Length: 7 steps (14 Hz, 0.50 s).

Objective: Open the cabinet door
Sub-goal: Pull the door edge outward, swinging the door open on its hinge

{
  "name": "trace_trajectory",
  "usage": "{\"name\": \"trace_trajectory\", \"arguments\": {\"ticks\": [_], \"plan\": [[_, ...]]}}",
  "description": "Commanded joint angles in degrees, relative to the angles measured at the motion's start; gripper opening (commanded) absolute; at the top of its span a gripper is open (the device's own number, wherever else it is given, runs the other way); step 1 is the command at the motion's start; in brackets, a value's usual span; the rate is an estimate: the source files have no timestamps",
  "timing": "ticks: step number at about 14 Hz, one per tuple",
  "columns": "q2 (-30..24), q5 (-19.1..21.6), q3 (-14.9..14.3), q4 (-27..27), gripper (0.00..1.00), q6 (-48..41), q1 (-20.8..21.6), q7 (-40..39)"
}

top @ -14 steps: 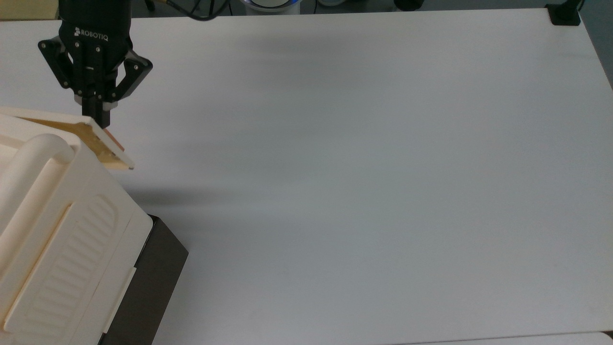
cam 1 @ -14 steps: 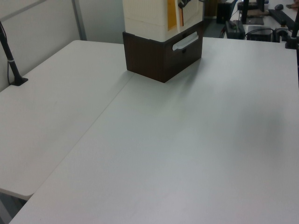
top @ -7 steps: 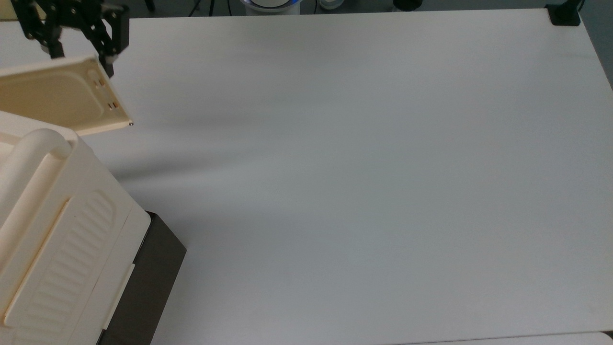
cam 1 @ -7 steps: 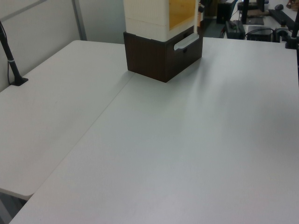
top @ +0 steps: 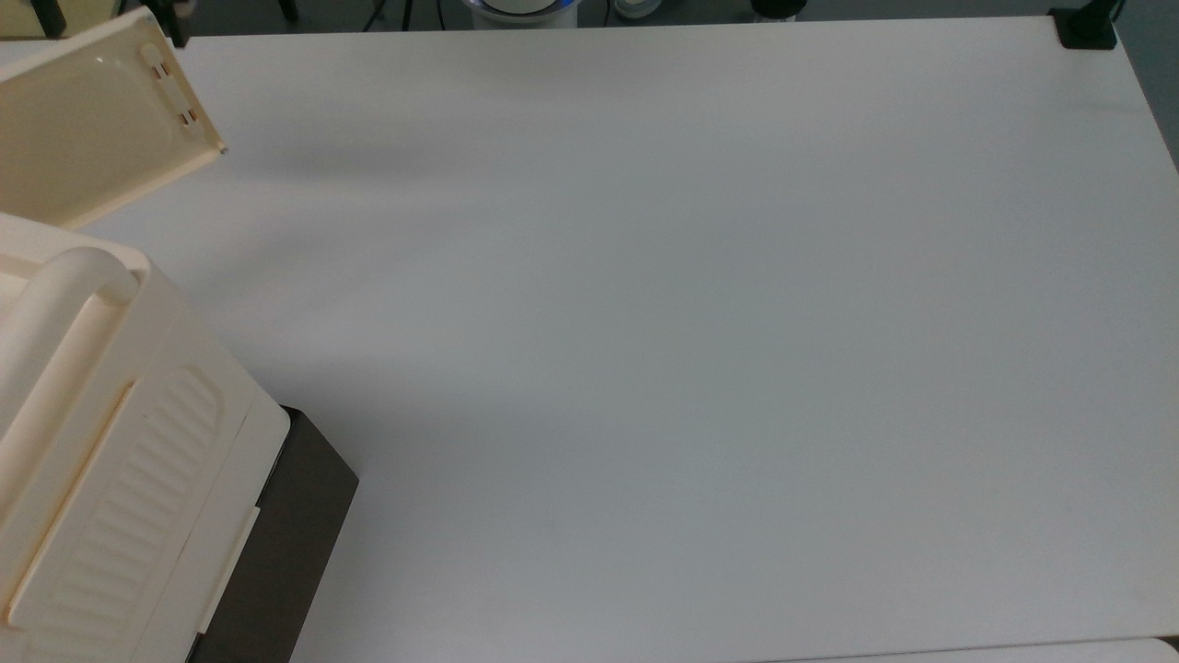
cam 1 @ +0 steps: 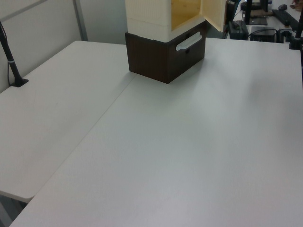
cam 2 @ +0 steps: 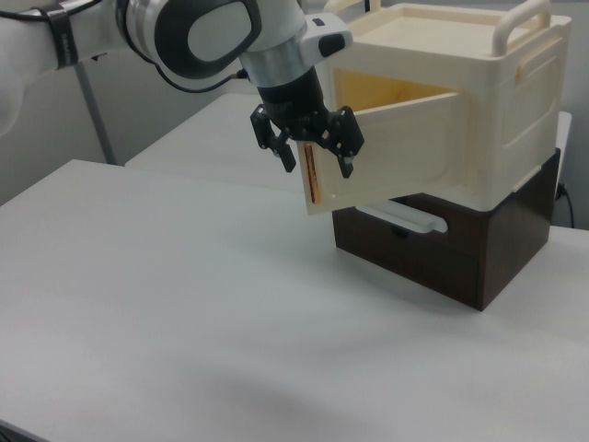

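The cream cabinet (cam 2: 497, 101) stands on a dark brown base at the right view's right. Its door (cam 2: 396, 152) is swung wide open and shows the yellow-orange inside. In the top view the cabinet door (top: 92, 120) points toward the upper left corner, inner recess and two small latch tabs facing up. In the left view the door (cam 1: 214, 12) sticks out to the cabinet's (cam 1: 147, 14) right. My gripper (cam 2: 318, 168) hangs at the door's free edge, open. One finger is on each side of the edge and neither presses on it.
The dark base (cam 1: 161, 56) has a drawer with a pale bar handle (cam 1: 188, 42). The white table (top: 691, 350) spreads wide in front of the cabinet. A black clamp (top: 1087, 28) sits at its far right corner, and a black post (cam 1: 12, 61) rises at the left view's left.
The door has swung much further open, toward the top view's upper left. My gripper went with it, from shut on the door's edge to open.
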Motion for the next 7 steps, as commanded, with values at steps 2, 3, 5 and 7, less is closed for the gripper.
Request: {"name": "trace_trajectory", "arguments": {"ticks": [2, 3, 5, 7], "plan": [[-3.1, 0.6, -0.1, -1.6, 1.0, -3.9, -4.2, -2.8], [-3.4, 0.7, -0.1, -1.6, 1.0, -3.9, -4.5, -2.3], [-3.4, 2.3, -0.1, -1.4, 1.0, -3.7, -4.2, 1.0], [-3.1, 5.2, 0.1, -1.1, 1.0, -3.2, -2.9, 5.9]]}}
